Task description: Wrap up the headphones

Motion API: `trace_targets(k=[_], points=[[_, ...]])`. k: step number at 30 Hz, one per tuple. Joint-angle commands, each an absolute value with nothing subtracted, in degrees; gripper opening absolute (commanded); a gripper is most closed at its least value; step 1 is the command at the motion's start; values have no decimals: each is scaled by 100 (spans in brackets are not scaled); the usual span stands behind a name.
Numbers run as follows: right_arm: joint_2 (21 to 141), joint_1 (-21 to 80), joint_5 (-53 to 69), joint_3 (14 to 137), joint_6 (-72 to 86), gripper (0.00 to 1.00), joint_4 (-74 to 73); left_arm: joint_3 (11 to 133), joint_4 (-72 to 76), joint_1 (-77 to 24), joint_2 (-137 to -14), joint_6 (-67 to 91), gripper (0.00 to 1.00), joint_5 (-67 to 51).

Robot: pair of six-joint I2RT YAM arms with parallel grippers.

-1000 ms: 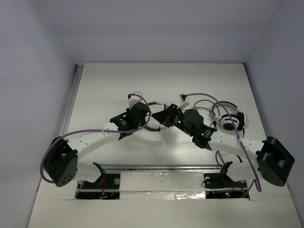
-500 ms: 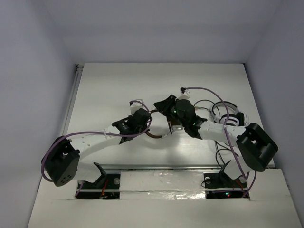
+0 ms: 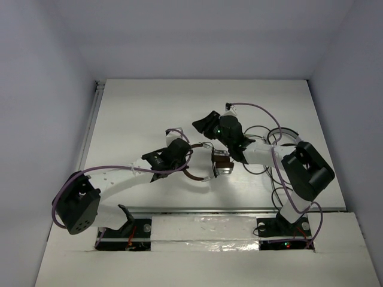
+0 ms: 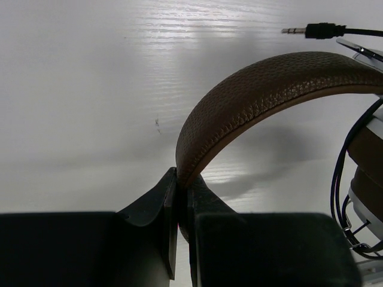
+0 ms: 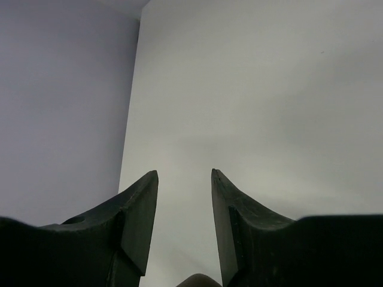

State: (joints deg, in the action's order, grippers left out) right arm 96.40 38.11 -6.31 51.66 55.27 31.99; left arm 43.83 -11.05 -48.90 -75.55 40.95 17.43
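The left gripper (image 4: 179,200) was clamped on the brown headband of the headphones (image 4: 257,89), which lay mid-table (image 3: 137,107). The band ran from the claw toward 3 o'clock, ear cups at that end. Beyond, at 1 o'clock, the right gripper (image 5: 184,173) gaped, holding nothing.

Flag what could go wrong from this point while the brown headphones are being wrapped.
1. The left gripper pinches only a narrow part of the headband, so the headphones may twist or slip out.
2. The right gripper is open and empty, facing bare table, while the cable plug lies loose. The cable loops by the ear cup could slacken or uncoil.
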Motion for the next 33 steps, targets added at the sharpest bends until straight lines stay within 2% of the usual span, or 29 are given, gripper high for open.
trace_targets(k=[1, 11, 14, 15, 20, 21, 24, 33], points=[[9756, 3762, -492, 5519, 5458, 47, 3463, 4605, -932, -4904, -7365, 4184, 0, 1652], [9572, 3657, -597, 5563, 5099, 49, 3191, 4588, -1028, -4957, -7312, 4166, 0, 1714], [9308, 3656, -773, 5677, 4748, 59, 2805, 4544, -1046, -4957, -7356, 4157, 0, 1793], [9229, 3604, -895, 5721, 4650, 68, 2699, 4527, -1055, -4957, -7383, 4140, 0, 1854], [8632, 3604, -1239, 5809, 4079, 83, 1917, 4553, -1143, -4957, -7559, 3929, 0, 2259], [8535, 3604, -1378, 5818, 4009, 91, 1803, 4544, -1108, -4957, -7628, 3885, 0, 2381], [8166, 3604, -1703, 5810, 3736, 99, 1355, 4579, -994, -4887, -7839, 3771, 0, 2443], [6937, 3604, -2416, 5415, 3402, 100, 651, 4764, -493, -4649, -8454, 3428, 0, 2584]])
